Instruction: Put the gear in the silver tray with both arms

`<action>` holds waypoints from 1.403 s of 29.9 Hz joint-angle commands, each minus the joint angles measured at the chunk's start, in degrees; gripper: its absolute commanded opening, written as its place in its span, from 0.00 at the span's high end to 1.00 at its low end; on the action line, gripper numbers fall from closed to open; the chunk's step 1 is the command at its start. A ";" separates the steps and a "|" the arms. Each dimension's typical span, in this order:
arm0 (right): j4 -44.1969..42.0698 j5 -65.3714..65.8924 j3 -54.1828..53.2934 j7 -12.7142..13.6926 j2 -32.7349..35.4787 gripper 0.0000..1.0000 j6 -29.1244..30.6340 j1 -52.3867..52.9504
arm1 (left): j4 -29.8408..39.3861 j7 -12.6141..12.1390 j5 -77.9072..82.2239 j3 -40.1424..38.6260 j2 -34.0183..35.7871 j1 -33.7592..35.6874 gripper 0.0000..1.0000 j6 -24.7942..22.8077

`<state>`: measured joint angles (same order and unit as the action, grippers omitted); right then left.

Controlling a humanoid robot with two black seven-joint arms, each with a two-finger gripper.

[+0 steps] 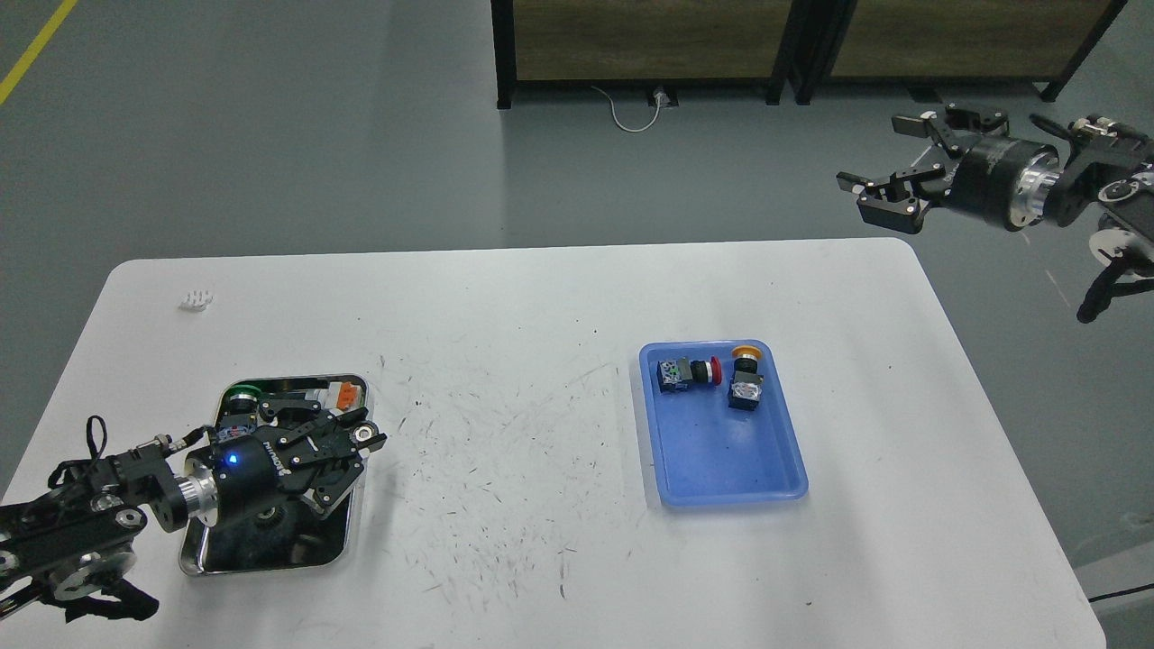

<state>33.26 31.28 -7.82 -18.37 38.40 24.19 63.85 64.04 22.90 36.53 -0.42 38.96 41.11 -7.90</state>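
Our left gripper hangs over the silver tray at the near left of the white table. Its fingers are closed on the gear. In the tray we see a part with a green top and an orange part. Our right gripper is up in the air past the table's far right corner, fingers spread, empty. A blue tray holds a red button and an orange button.

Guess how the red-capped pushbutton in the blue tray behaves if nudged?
The red-capped pushbutton lies on its side, so its round cap may let it roll. It looks rigid. The blue tray floor looks smooth, so it could slide.
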 commanded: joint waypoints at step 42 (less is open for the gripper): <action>-6.72 -6.22 -2.10 2.63 -4.39 0.03 -7.84 4.18 | -11.73 -5.40 -12.79 -10.39 -0.55 9.15 0.02 2.98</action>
<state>27.36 27.84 -9.06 -17.67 34.08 18.85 67.15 53.63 20.29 24.39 -9.43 38.05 45.85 -5.17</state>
